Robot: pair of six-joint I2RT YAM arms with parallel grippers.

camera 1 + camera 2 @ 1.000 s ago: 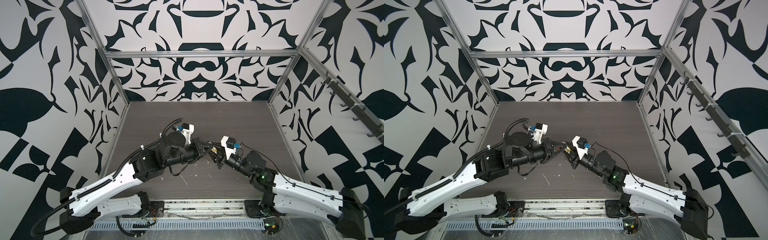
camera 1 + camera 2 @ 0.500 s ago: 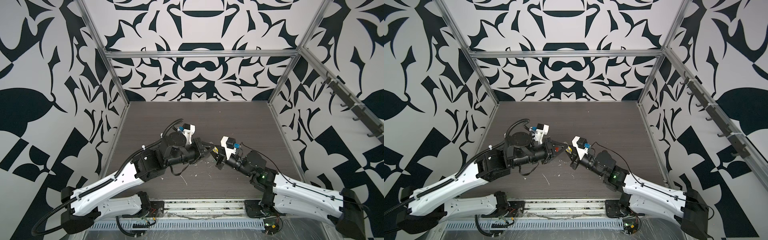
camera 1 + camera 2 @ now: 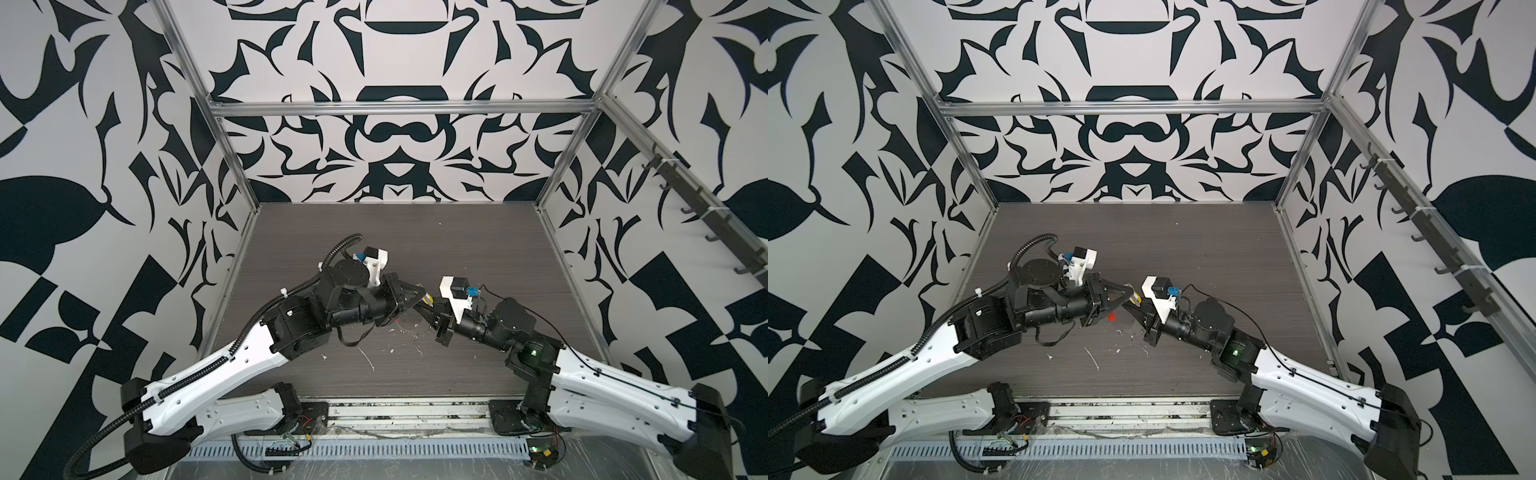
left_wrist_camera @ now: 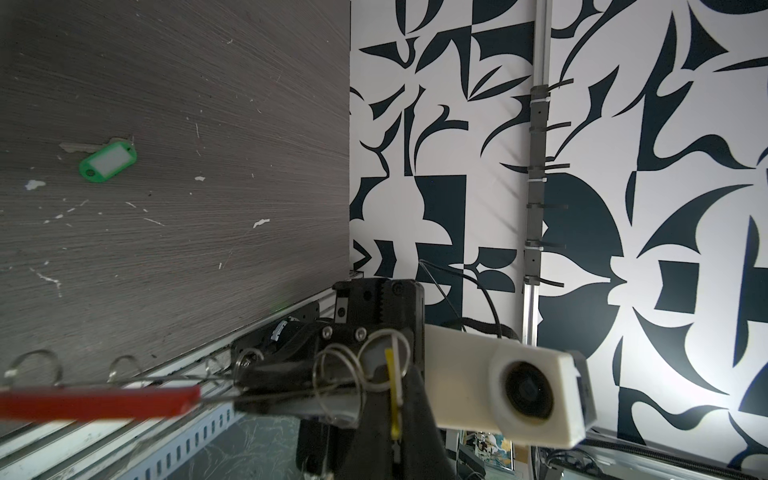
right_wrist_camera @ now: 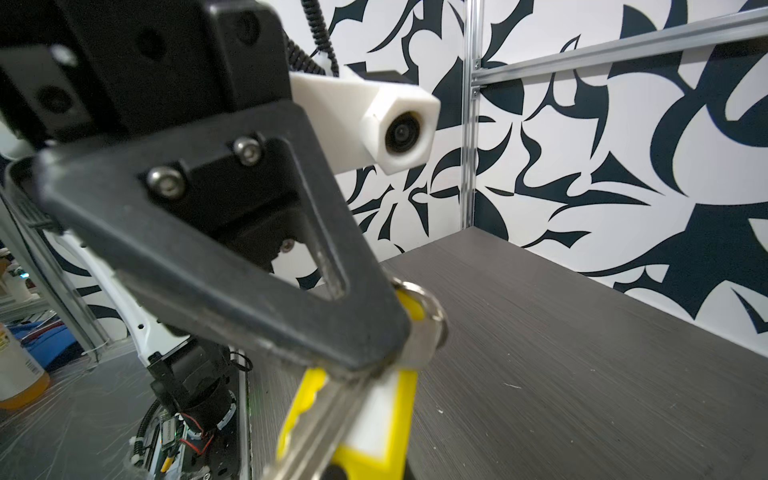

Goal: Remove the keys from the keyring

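Both grippers meet above the middle of the table. The yellow-tagged key [image 5: 328,411] runs between them, its yellow tag [image 4: 392,395] edge-on in the left wrist view. My left gripper [image 4: 392,374] is shut on the tag and key near the key's head [image 5: 424,320]. My right gripper [image 3: 432,309] is shut on the blade end, its jaws nearly out of its wrist view. The keyring's red sleeve [image 4: 99,401] and wire hang beside the left gripper, joined through small split rings [image 4: 338,382]. The green-tagged key [image 4: 108,162] lies loose on the table.
White paint flecks [image 3: 368,359] dot the dark table [image 3: 415,241] in front of the grippers. Patterned walls with metal posts [image 3: 561,166] close in three sides. A metal rail [image 3: 395,415] runs along the front edge, between the arm bases.
The right gripper's jaws have closed on the yellow-tagged key. The left gripper has hardly moved.
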